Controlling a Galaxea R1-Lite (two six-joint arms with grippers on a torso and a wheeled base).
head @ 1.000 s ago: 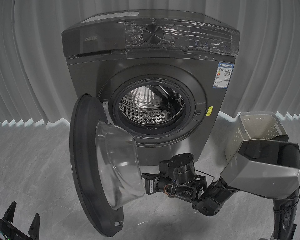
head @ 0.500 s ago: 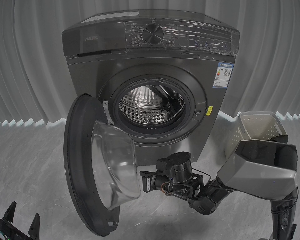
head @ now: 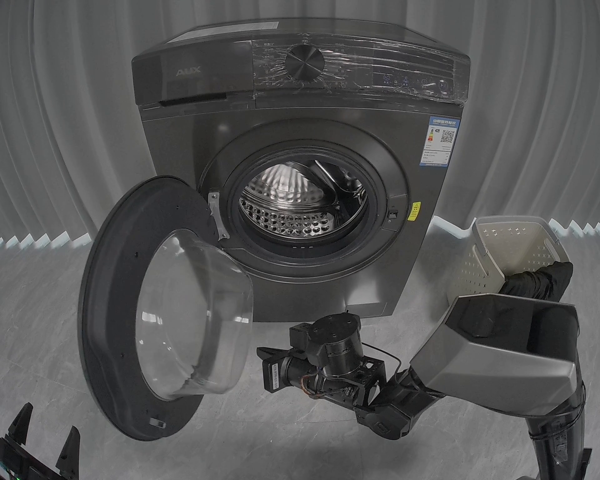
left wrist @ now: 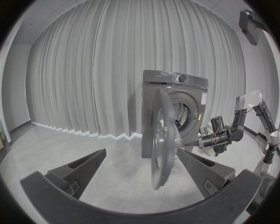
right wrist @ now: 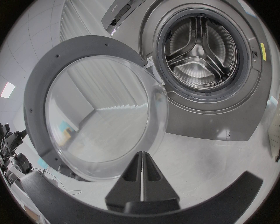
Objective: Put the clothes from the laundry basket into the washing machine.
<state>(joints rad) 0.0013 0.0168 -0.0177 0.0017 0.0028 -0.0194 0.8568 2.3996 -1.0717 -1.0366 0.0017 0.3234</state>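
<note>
The clothes (head: 540, 281) lay in the laundry basket (head: 494, 250), right of the washing machine (head: 300, 144). Its door (head: 119, 262) had swung wider, clearing the drum (head: 294, 209) for loading. My right hand (right wrist: 142, 153), closed together, sat near it; my left hand (left wrist: 141, 151) was spread apart.

backdrop: pale pleated curtain (head: 62, 125), full height | floor (head: 50, 325): grey marbled tiles | ceiling (left wrist: 67, 8): panelled

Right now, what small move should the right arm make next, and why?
Probably swing the shut, empty right gripper toward the white perforated laundry basket: the round glass door of the grey washing machine stands wide open, its steel drum is bare, and dark clothes lie in the basket.
</note>
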